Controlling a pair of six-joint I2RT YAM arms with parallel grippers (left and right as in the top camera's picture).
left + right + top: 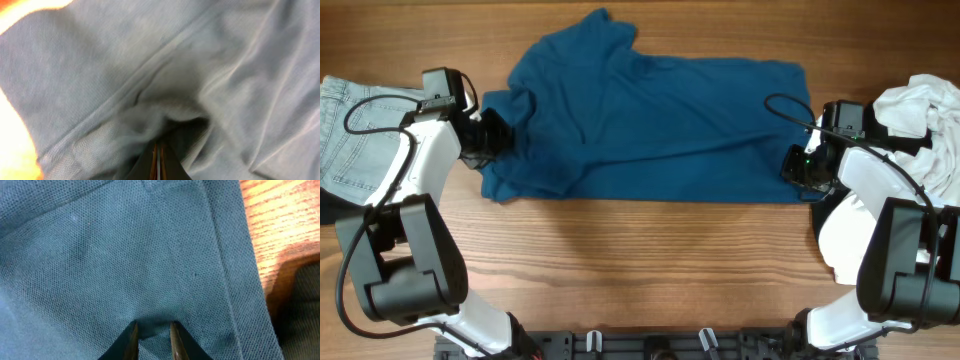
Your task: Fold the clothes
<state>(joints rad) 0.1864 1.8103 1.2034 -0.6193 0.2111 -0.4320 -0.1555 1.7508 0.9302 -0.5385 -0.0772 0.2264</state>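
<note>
A blue shirt (pixel 650 120) lies spread and wrinkled across the wooden table, with a sleeve sticking up at the top middle. My left gripper (pixel 492 135) is at the shirt's left edge. In the left wrist view its jaws (pixel 158 147) are shut on bunched cloth of the shirt (pixel 150 65). My right gripper (pixel 800 165) is at the shirt's lower right corner. In the right wrist view its fingers (pixel 152 327) are partly open on the cloth of the shirt (pixel 125 255) next to the hem.
Light blue jeans (pixel 350 130) lie at the far left edge. A pile of white clothes (pixel 920 110) sits at the far right. Bare wooden table (pixel 650 270) runs along the front and shows beside the hem (pixel 280 220).
</note>
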